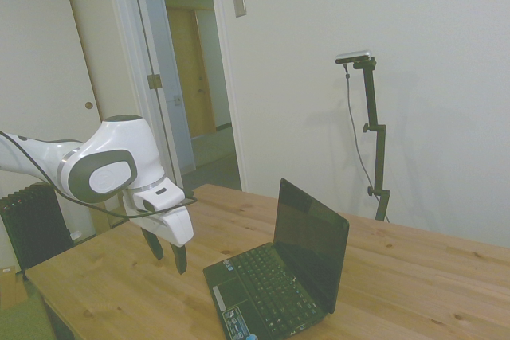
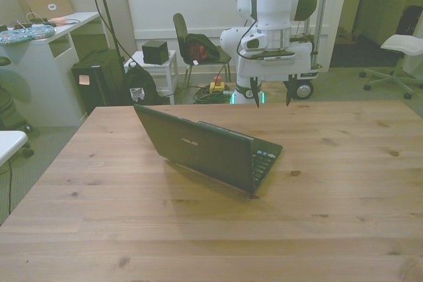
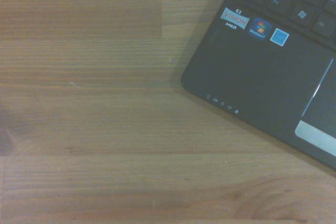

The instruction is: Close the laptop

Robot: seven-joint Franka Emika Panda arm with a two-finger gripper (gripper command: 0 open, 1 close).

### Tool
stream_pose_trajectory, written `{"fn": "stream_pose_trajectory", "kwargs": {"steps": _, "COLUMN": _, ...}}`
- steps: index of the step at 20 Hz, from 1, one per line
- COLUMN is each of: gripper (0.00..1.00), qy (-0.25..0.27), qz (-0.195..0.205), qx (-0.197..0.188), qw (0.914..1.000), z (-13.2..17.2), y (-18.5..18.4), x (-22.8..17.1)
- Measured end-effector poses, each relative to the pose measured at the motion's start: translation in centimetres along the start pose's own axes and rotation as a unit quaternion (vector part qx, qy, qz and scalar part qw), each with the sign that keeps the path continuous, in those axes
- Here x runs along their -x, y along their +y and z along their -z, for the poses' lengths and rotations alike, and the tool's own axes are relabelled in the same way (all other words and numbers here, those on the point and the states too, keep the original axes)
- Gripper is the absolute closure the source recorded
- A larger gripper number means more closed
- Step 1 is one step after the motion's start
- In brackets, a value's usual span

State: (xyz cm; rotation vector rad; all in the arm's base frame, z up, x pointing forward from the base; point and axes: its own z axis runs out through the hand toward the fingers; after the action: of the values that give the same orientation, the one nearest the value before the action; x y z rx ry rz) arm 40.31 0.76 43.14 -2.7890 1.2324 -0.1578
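Note:
The small black laptop [image 1: 279, 276] stands open on the wooden table [image 1: 119, 292], its dark screen upright and the keyboard facing the arm. In the front view the laptop [image 2: 205, 146] shows the back of its glossy lid. My gripper [image 1: 168, 255] hangs above the table just off the laptop's front edge, not touching it. In the front view the gripper [image 2: 271, 94] is open, its two dark fingers wide apart with nothing between them. The wrist view shows a corner of the laptop [image 3: 262, 72], with small stickers on the palm rest and part of the touchpad.
Beyond the table in the front view stand a chair [image 2: 192, 47] with a red bag, a white desk [image 2: 39, 64], a black backpack [image 2: 139, 87] and a white stool [image 2: 403, 47]. A radiator [image 1: 32, 224] sits by the table's left end in the side view.

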Motion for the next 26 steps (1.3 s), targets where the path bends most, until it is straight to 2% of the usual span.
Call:
{"fn": "stream_pose_trajectory", "kwargs": {"steps": 2, "gripper": 0.00, "qy": 0.003, "qz": 0.001, "qx": 0.003, "qw": 1.0000, "z": 0.0, "y": 0.0, "x": -0.1}}
{"fn": "stream_pose_trajectory", "kwargs": {"steps": 5, "gripper": 0.00, "qy": 0.030, "qz": -0.020, "qx": 0.010, "qw": 0.9993, "z": 1.3, "y": 0.3, "x": -1.5}}
{"fn": "stream_pose_trajectory", "kwargs": {"steps": 11, "gripper": 0.00, "qy": 0.088, "qz": -0.060, "qx": 0.007, "qw": 0.9943, "z": 8.1, "y": 0.7, "x": -6.7}}
{"fn": "stream_pose_trajectory", "kwargs": {"steps": 16, "gripper": 0.00, "qy": 0.131, "qz": -0.107, "qx": 0.000, "qw": 0.9855, "z": 13.8, "y": 1.7, "x": -12.8}}
{"fn": "stream_pose_trajectory", "kwargs": {"steps": 20, "gripper": 0.00, "qy": 0.167, "qz": -0.150, "qx": -0.005, "qw": 0.9744, "z": 17.2, "y": 3.1, "x": -18.7}}
{"fn": "stream_pose_trajectory", "kwargs": {"steps": 26, "gripper": 0.00, "qy": 0.182, "qz": -0.200, "qx": -0.006, "qw": 0.9626, "z": 17.9, "y": 4.8, "x": -27.4}}
